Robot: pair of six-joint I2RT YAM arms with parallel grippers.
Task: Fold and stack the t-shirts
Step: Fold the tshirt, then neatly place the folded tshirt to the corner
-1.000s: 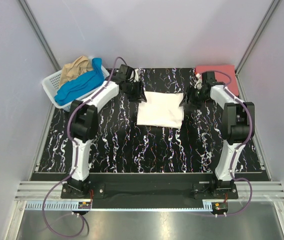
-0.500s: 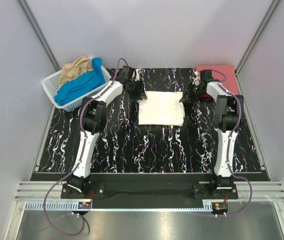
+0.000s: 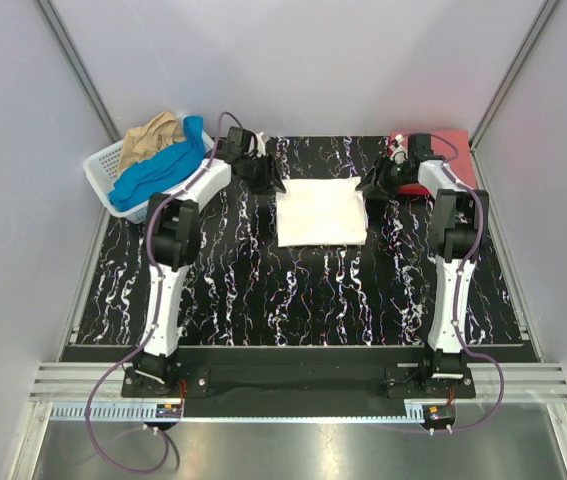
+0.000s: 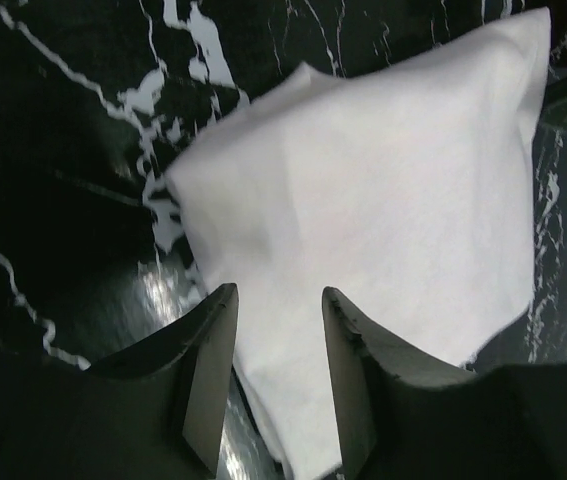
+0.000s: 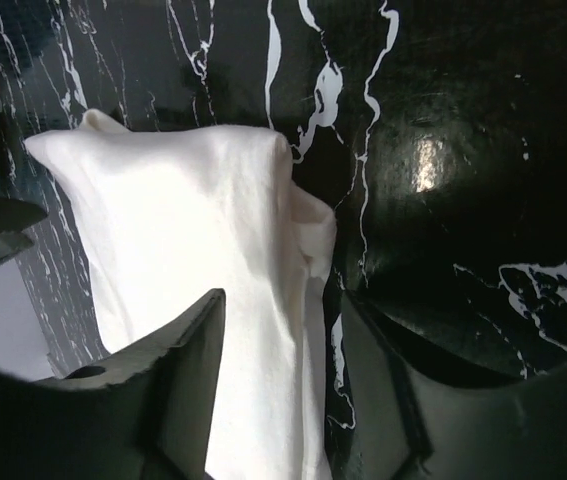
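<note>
A folded white t-shirt (image 3: 321, 212) lies flat at the middle back of the black marbled table (image 3: 263, 290). My left gripper (image 3: 270, 180) sits at the shirt's far left corner, and my right gripper (image 3: 372, 185) at its far right corner. In the left wrist view the white t-shirt (image 4: 383, 180) lies under my left gripper (image 4: 278, 300), whose jaws stand apart over the shirt's edge. In the right wrist view my right gripper (image 5: 281, 300) is also open, with the white t-shirt's (image 5: 183, 230) folded edge between its fingers and not pinched. A folded red t-shirt (image 3: 451, 150) rests at the back right.
A white lattice basket (image 3: 103, 170) at the back left holds a blue t-shirt (image 3: 158, 170) and a tan one (image 3: 153, 135). Grey walls close in the table's back and sides. Both arm bases stand at the near edge.
Both grippers have drawn back toward the table's far edge. The right one closed briefly and has opened again. The white shirt's far edge now lies a little farther back and straighter.
</note>
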